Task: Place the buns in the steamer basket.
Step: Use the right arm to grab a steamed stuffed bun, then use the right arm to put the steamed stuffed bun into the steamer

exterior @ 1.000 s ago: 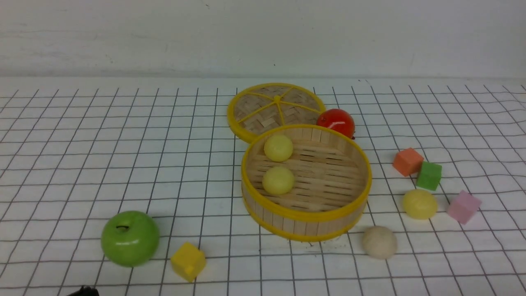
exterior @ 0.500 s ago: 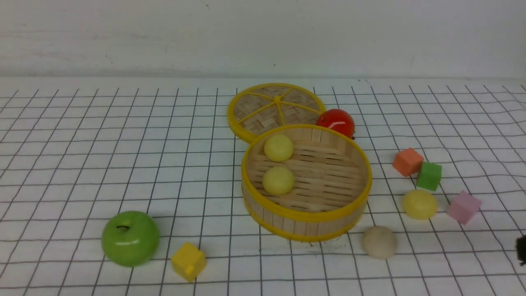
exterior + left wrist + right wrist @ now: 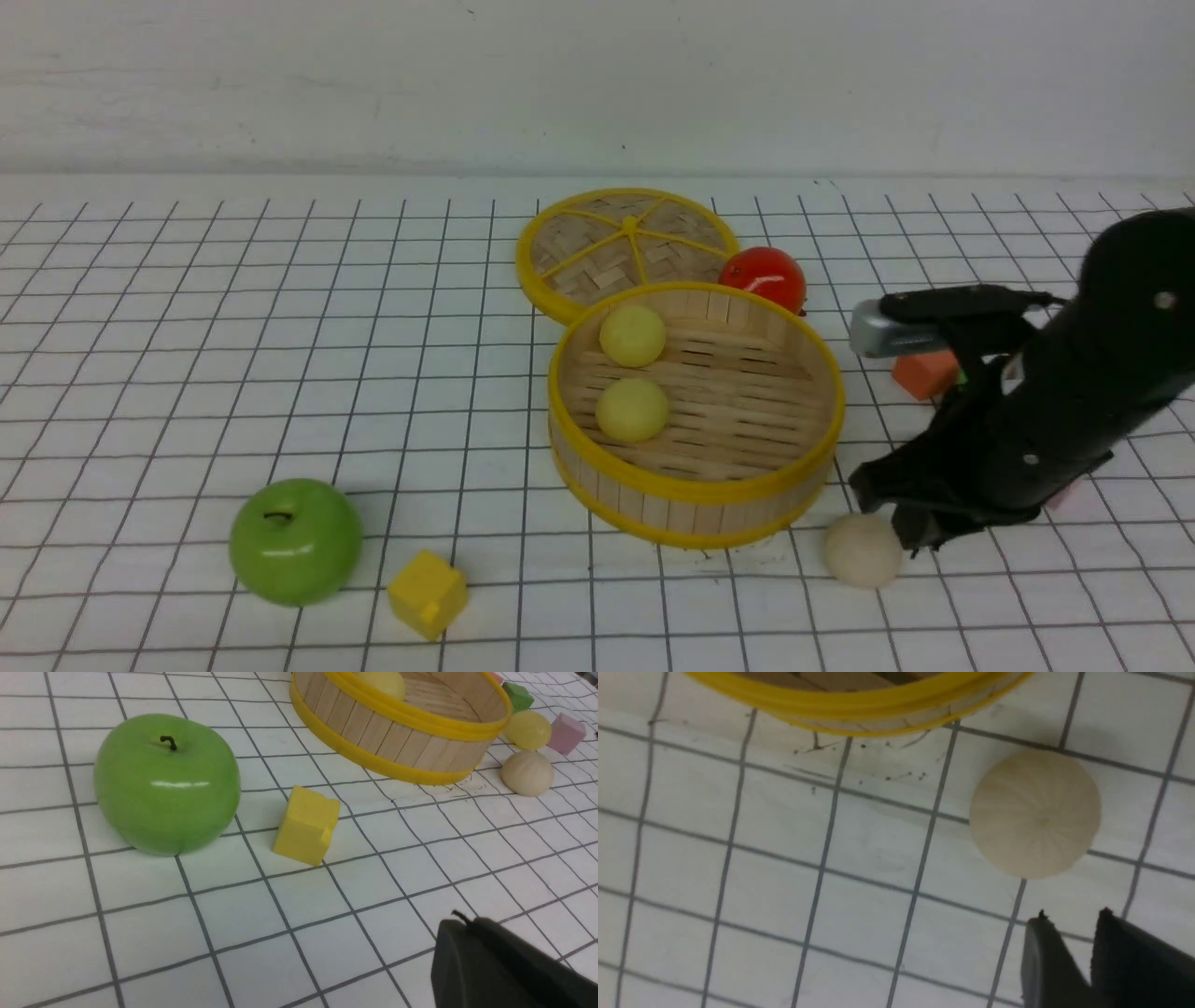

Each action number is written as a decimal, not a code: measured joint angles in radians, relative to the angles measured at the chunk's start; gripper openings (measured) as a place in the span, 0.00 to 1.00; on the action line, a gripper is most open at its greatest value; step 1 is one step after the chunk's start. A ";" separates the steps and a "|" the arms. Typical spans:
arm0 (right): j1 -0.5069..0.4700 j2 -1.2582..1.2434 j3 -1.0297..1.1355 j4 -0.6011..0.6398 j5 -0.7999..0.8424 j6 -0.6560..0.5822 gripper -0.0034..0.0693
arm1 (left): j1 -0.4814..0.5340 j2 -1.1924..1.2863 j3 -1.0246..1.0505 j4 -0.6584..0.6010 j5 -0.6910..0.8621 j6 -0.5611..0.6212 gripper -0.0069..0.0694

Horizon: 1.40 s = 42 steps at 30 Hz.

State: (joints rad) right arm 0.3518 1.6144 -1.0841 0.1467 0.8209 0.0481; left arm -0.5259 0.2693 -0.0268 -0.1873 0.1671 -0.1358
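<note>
Yellow bun [image 3: 528,729] in left wrist view, arm-hidden in front.

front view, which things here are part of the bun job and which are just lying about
Part of the job:
- steamer basket
- two yellow buns inside it
- beige bun on the table
- third yellow bun, seen from the left wrist
- right pincer near the beige bun

Lying about:
- lid
- tomato
- green apple
- yellow cube
- orange cube
- green cube
- pink cube
</note>
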 joint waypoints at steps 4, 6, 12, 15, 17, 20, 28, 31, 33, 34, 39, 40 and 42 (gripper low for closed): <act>0.000 0.093 -0.037 -0.007 -0.033 0.018 0.47 | 0.000 0.000 0.000 0.000 0.000 0.000 0.08; 0.000 0.109 -0.044 -0.007 -0.046 0.019 0.50 | 0.000 0.000 0.000 0.000 0.000 0.000 0.08; 0.000 0.149 -0.054 -0.020 -0.107 0.020 0.51 | 0.000 0.000 0.000 0.000 0.000 0.000 0.08; 0.000 0.165 -0.054 -0.026 -0.124 0.020 0.48 | 0.000 0.000 0.000 0.000 0.000 0.000 0.08; 0.000 0.181 -0.054 -0.029 -0.142 0.021 0.42 | 0.000 0.000 0.000 0.000 0.000 0.000 0.08; 0.000 0.191 -0.055 -0.029 -0.150 0.023 0.35 | 0.000 0.000 0.000 0.000 0.000 0.000 0.09; 0.001 0.183 -0.055 -0.037 -0.128 0.017 0.11 | 0.000 0.000 0.000 0.000 0.000 0.000 0.09; 0.005 0.138 -0.055 -0.035 -0.089 0.012 0.06 | 0.000 0.000 0.000 0.000 0.000 0.000 0.10; 0.007 0.092 -0.062 -0.022 -0.049 0.012 0.06 | 0.000 0.000 0.000 0.000 0.000 0.000 0.10; 0.007 0.087 -0.064 -0.020 -0.045 0.012 0.06 | 0.000 0.000 0.000 0.000 0.000 0.000 0.10; 0.007 -0.024 -0.149 0.101 -0.071 -0.078 0.06 | 0.000 0.000 0.000 0.000 0.000 0.000 0.11; 0.007 -0.023 -0.161 0.133 -0.113 -0.108 0.07 | 0.000 0.000 0.000 0.000 0.000 0.000 0.11; 0.008 -0.001 -0.173 0.159 -0.161 -0.128 0.07 | 0.000 0.000 0.000 0.000 0.000 0.000 0.11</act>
State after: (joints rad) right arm 0.3598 1.6133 -1.2567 0.3053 0.6603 -0.0795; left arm -0.5259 0.2693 -0.0268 -0.1873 0.1671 -0.1358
